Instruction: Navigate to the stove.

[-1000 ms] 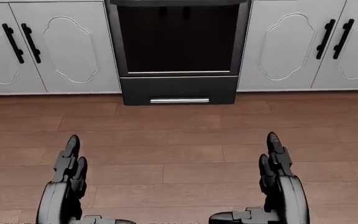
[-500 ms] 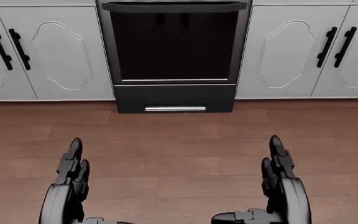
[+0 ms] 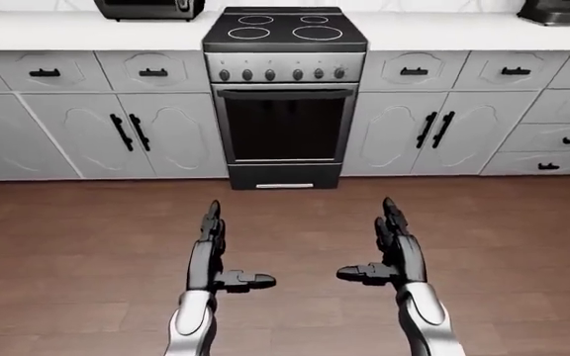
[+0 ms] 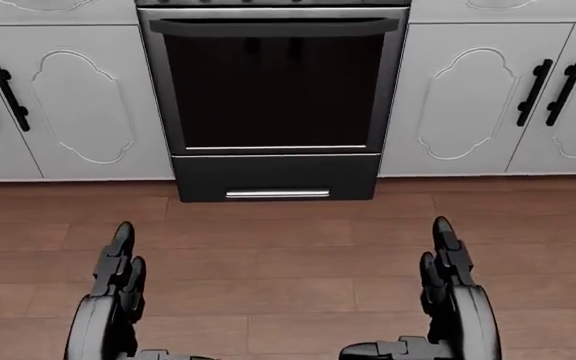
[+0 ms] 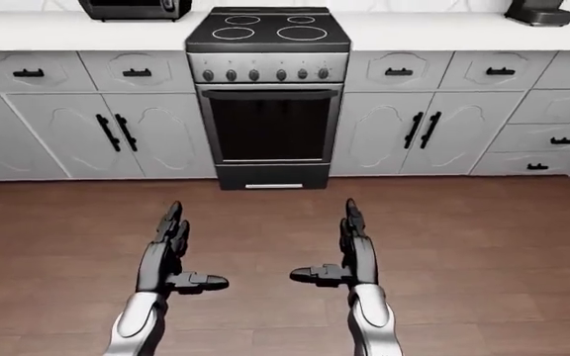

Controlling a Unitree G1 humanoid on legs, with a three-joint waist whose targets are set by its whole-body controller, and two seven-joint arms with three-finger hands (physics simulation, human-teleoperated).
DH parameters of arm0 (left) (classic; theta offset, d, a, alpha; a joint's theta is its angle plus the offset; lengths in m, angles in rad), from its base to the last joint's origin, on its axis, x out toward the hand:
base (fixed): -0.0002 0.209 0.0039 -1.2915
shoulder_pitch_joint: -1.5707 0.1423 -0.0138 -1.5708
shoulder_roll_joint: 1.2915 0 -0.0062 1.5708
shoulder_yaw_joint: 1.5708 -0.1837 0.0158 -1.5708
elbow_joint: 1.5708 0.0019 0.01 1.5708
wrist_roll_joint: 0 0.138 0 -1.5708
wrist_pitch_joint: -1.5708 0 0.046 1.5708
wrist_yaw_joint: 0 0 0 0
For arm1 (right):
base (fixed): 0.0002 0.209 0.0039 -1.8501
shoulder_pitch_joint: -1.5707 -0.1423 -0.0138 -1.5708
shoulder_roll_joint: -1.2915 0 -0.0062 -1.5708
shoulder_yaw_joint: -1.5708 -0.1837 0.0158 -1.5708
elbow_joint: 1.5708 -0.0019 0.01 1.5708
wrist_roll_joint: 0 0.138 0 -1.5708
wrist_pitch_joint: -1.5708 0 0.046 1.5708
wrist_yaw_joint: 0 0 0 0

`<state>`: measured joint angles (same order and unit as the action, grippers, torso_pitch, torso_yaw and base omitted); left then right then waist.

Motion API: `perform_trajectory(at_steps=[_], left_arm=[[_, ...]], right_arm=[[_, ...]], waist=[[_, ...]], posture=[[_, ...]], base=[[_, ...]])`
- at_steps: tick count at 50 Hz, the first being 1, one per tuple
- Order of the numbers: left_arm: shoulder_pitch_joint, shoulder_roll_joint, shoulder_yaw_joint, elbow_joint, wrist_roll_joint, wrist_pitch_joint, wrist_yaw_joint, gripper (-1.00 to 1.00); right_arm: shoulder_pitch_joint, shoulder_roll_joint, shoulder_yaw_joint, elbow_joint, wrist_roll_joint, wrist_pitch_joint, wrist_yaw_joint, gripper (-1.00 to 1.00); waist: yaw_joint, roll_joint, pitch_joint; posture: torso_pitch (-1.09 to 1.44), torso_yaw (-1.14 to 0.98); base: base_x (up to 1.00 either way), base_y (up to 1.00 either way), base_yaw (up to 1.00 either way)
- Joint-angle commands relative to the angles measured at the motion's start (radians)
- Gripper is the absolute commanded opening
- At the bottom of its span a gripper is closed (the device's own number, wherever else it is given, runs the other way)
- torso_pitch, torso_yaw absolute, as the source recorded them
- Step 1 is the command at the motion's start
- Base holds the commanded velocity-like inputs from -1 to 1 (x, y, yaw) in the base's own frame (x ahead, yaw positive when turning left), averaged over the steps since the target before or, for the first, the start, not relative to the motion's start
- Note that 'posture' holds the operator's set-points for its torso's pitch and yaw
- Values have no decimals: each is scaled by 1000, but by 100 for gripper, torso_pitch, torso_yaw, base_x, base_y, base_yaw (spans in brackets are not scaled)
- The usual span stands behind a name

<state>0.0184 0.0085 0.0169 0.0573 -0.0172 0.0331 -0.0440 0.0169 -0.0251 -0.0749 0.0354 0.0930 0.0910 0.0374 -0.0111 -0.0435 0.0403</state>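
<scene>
I hold the heading square on the stove (image 3: pixel 285 89), which stands centred at the top of the left-eye view between white cabinets (image 3: pixel 156 133). I close the remaining floor in short steps and am still short of the oven door (image 4: pixel 273 86) (no contact). Left hand (image 3: pixel 209 256) and right hand (image 3: pixel 394 252) carry nothing, fingers (image 3: pixel 212 222) close together. Brown plank floor (image 3: pixel 67 245) lies ahead; the bench (image 3: pixel 443 30) carries a microwave (image 3: pixel 149 7).

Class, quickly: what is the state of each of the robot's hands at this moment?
Left hand: open, fingers straight, holding nothing.
Right hand: open, fingers straight, holding nothing.
</scene>
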Motion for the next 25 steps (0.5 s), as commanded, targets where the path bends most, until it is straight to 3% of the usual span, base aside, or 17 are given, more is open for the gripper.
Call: perform_trajectory(at_steps=[1, 7, 9, 10, 11, 12, 15, 20, 22, 23, 24, 25], left_arm=[[-21, 11, 22, -52, -1, -35, 7, 100], [-21, 10, 22, -52, -2, -35, 6, 100], [-21, 10, 22, -52, -2, -35, 6, 100], [-21, 11, 22, -52, -2, -35, 6, 100], [-21, 11, 22, -52, -2, -35, 6, 100], [-21, 11, 22, -52, -1, -35, 6, 100], [-21, 11, 22, -52, -2, -35, 6, 100], [-21, 11, 22, -52, -2, -35, 6, 100], [-21, 11, 22, -52, -2, -35, 6, 100], [-21, 10, 22, -53, -2, -35, 6, 100], [-21, 11, 22, -52, -2, -35, 6, 100], [-21, 11, 22, -52, -2, -35, 6, 100]], right_arm=[[-29, 4, 15, -42, 3, -36, 6, 100], [-35, 3, 11, -34, 6, -36, 3, 100], [-33, 3, 11, -37, 7, -35, 1, 100], [-34, 3, 10, -39, 8, -32, 0, 100], [-36, 2, 9, -36, 8, -33, -1, 100], [-35, 3, 9, -38, 9, -32, -3, 100], [-37, 2, 8, -35, 11, -30, -4, 100], [-32, 2, 12, -41, 8, -32, -2, 100], [-28, 3, 14, -44, 7, -32, 0, 100], [-29, 2, 15, -43, 6, -34, 1, 100], [-29, 2, 15, -41, 5, -36, 2, 100], [-29, 2, 15, -40, 5, -37, 2, 100]], waist=[[5, 1, -18], [-2, 63, -4], [-5, 109, -16], [-1, 145, -31], [12, 96, -18], [8, 116, -15], [21, 104, -21], [33, 48, -13], [34, 10, -19], [33, -23, -30], [28, -20, -33], [17, -6, -20]], posture=[[0, 0], [0, 0], [0, 0], [0, 0], [0, 0], [0, 0], [0, 0], [0, 0], [0, 0], [0, 0], [0, 0], [0, 0]], base=[[23, -3, 0], [24, -3, 0], [24, -2, 0], [25, -3, 0], [24, -3, 0], [25, -3, 0], [24, -3, 0], [24, -3, 0], [24, -3, 0], [25, -2, 0], [24, -3, 0], [24, -4, 0]])
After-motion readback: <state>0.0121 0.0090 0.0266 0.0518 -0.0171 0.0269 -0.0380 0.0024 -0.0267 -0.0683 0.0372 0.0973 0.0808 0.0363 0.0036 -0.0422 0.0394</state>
